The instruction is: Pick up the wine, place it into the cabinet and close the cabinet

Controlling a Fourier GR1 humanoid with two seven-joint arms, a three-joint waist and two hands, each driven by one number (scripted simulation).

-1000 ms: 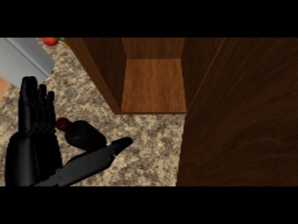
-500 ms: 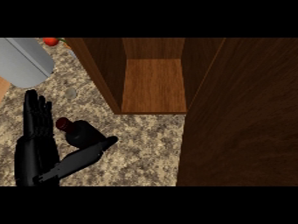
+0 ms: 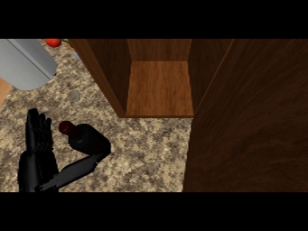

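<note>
black hand [image 3: 41, 155] low on the speckled counter [image 3: 146, 149], fingers straight, thumb spread wide, can't say which hand it is, dark wine bottle [image 3: 86, 137] sitting in the gap between, not gripped, open wooden cabinet [image 3: 160, 85] up ahead to its right

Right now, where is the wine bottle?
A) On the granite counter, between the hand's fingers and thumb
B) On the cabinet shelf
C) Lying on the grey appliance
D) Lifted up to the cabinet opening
A: the wine bottle stands on the counter, between the left hand's fingers and thumb.
</note>
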